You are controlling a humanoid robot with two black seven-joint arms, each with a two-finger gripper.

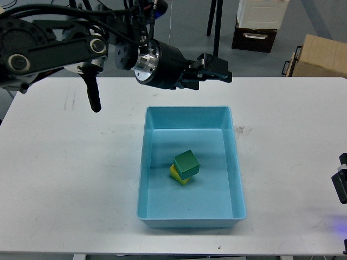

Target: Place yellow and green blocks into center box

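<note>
A light blue box stands in the middle of the white table. Inside it a green block rests tilted on top of a yellow block, which shows only at its lower left edge. My left gripper is raised above the table's far side, just beyond the box's far rim. Its fingers stand apart and hold nothing. Only a small dark part of my right arm shows at the right edge. Its fingers cannot be told apart.
The white table spreads to the left and right of the box. Beyond its far edge on the floor are a black-and-white case, a cardboard box and stand legs.
</note>
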